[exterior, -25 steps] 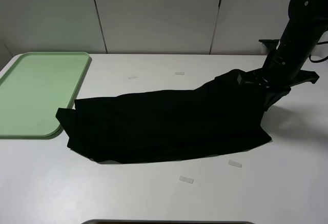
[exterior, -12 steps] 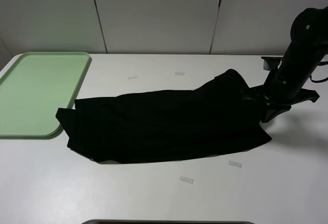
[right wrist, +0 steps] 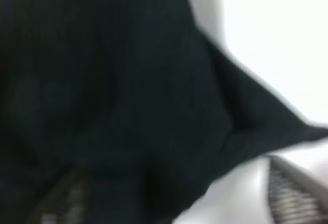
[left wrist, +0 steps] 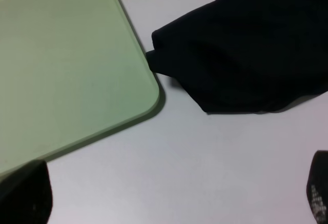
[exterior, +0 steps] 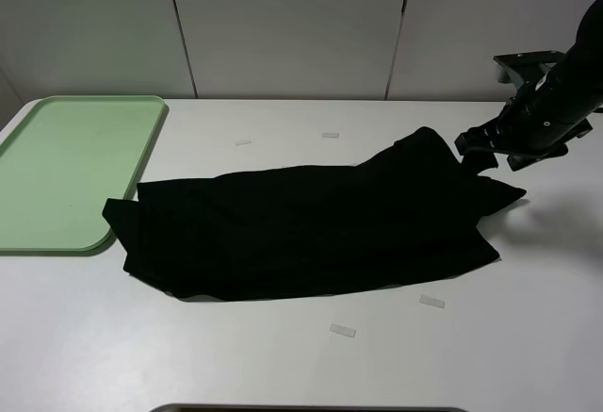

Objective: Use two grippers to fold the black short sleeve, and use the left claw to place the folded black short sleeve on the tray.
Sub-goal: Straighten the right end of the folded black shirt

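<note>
The black short sleeve [exterior: 301,228] lies folded in a long band across the table, its left end next to the tray [exterior: 66,167]. The right gripper [exterior: 479,153] hovers just above the shirt's raised right end, open and holding nothing. The right wrist view shows the gripper [right wrist: 179,198] with its fingertips [right wrist: 292,193] apart over the blurred black fabric [right wrist: 113,80]. The left arm is out of the exterior high view. In the left wrist view the left claw [left wrist: 171,190] is open and empty above bare table, near the tray's corner [left wrist: 66,65] and the shirt's left end [left wrist: 246,44].
Small whitish tape strips lie on the table: one [exterior: 342,331] and another [exterior: 431,301] in front of the shirt, and one [exterior: 330,135] and another [exterior: 243,142] behind it. A pale panelled wall stands behind the table.
The right arm has let go of the shirt's right end and has moved slightly back. A pointed flap of fabric now lies spread to the right.
</note>
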